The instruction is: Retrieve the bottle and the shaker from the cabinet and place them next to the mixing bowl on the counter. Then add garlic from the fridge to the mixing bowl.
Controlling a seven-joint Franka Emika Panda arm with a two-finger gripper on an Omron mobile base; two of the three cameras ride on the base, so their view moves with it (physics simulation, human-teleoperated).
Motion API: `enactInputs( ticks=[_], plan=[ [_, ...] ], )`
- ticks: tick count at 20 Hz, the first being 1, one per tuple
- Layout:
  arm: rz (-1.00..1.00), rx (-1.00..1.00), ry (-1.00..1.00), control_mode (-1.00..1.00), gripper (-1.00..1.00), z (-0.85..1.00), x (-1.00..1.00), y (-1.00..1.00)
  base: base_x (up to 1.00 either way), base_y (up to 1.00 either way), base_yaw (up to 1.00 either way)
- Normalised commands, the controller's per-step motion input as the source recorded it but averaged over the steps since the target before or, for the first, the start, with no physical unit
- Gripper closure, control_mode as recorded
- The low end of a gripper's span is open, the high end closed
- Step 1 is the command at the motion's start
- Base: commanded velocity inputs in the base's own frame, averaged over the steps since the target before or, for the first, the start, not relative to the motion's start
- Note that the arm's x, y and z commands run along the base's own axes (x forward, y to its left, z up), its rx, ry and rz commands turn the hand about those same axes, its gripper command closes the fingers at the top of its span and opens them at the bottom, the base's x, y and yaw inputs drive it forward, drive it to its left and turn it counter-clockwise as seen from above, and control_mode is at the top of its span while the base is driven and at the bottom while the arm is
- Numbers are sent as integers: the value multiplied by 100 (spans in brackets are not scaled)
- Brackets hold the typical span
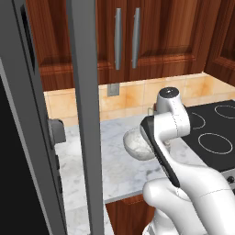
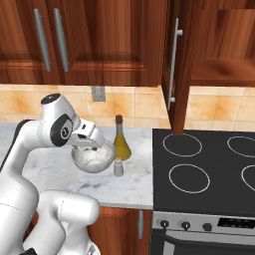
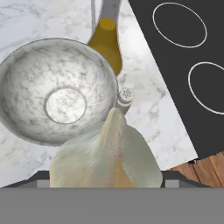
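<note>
A pale papery garlic bulb (image 3: pixel 109 157) fills the bottom of the hand view, and my gripper (image 2: pixel 89 147) is shut on it; the bulb hides the fingertips. It hangs just above the near rim of the grey mixing bowl (image 3: pixel 26 74), whose speckled inside holds nothing. On the marbled counter (image 2: pixel 45 172), the bowl (image 2: pixel 94 160) stands with the olive-yellow bottle (image 2: pixel 121 143) upright right behind it and the small grey shaker (image 2: pixel 118 168) at its right side. From the hand, the bottle (image 3: pixel 107 43) and shaker (image 3: pixel 124 97) touch or nearly touch the bowl's rim.
The black stovetop (image 2: pixel 209 169) borders the counter on the right. A cabinet door (image 2: pixel 179 64) stands open above the stove's left edge. The grey fridge door edge (image 1: pixel 85 101) stands open at the left, close to the arm. An outlet (image 2: pixel 98 93) sits on the tiled wall.
</note>
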Motion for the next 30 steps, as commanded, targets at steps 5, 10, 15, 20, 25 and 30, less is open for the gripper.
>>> enactInputs(
  ticks=[5, 10, 15, 20, 25, 30],
  plan=[
    [-6, 1, 0, -100, 100, -27, 32, 44, 0, 0, 0],
    [-1, 13, 15, -100, 100, -32, 59, 32, 0, 0, 0],
    [-1, 5, 14, -100, 100, -9, 39, 2, 0, 0, 0],
    [0, 0, 1, -100, 100, -21, 33, 0, 0, 0, 0],
    [0, 0, 5, -100, 100, -33, 45, -2, 0, 0, 0],
    [0, 0, 4, -100, 100, -38, 34, 0, 0, 0, 0]
  ],
)
